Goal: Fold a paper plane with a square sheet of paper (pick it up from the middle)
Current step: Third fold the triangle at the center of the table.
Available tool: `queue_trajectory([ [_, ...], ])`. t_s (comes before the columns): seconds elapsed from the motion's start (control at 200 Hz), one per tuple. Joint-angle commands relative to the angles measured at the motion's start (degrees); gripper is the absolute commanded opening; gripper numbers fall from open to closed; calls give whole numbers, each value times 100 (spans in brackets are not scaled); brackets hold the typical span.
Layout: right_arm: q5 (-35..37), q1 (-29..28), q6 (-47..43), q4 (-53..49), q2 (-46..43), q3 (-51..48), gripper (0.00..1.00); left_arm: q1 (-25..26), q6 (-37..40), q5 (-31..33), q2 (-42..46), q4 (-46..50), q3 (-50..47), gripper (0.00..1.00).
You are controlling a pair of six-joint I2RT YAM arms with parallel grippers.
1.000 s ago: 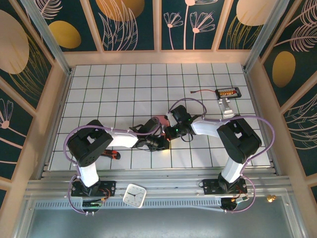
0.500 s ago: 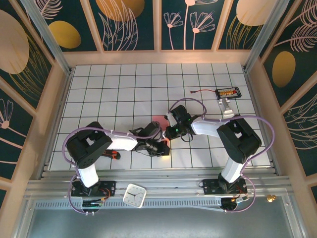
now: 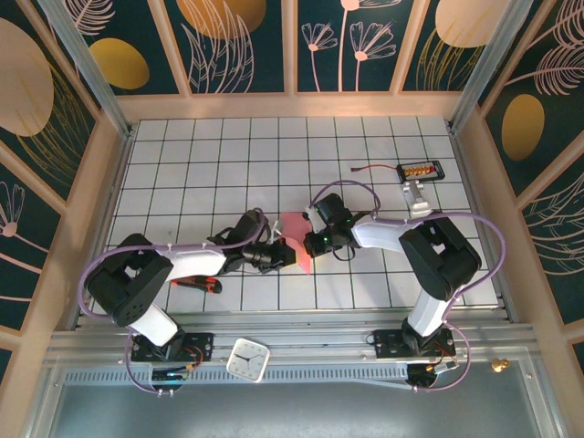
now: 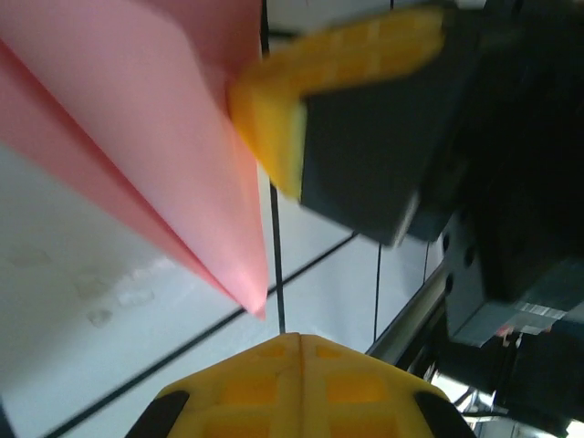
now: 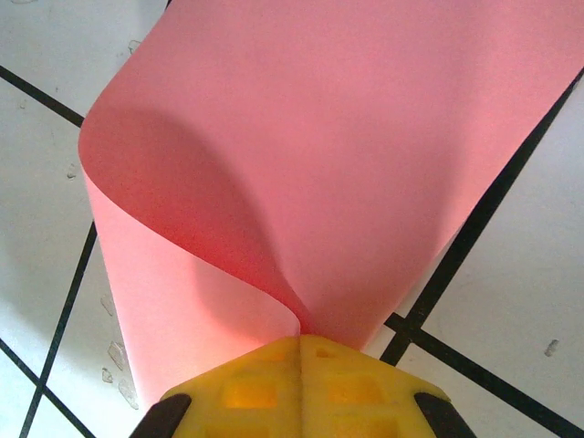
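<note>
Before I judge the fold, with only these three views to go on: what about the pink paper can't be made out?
Top view: the paper is partly covered by the left hand and right hand; creases too small to read.
Left wrist: its upper part is cut off by the frame; the yellow-and-black part beside it is blurred.
Right wrist: the pinched edge hides between closed fingers.

The top camera hangs above and behind the arm bases, looking steeply down over the whole gridded tabletop (image 3: 228, 155) from afar. The left wrist camera sits low behind the left gripper (image 4: 297, 338), skimming across the tiles at close range. The right wrist camera peers down past the right gripper (image 5: 299, 339), very near. All three share the pink sheet of paper (image 3: 297, 245) and the tiles around it.
</note>
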State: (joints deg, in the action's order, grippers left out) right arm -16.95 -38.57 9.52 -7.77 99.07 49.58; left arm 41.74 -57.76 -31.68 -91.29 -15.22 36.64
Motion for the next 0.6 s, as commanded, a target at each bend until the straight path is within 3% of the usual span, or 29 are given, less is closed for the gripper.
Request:
queue_trajectory([
  [0.0, 254, -28, 16, -379, 350, -142, 0, -167, -149, 191, -23, -195, 4, 0],
  [0.18, 245, -28, 19, -391, 345, -135, 0, -301, -183, 272, -303, -472, 251, 0],
  [0.595, 245, -28, 12, -378, 353, -151, 0, -349, 309, 563, -978, -36, 942, 0],
])
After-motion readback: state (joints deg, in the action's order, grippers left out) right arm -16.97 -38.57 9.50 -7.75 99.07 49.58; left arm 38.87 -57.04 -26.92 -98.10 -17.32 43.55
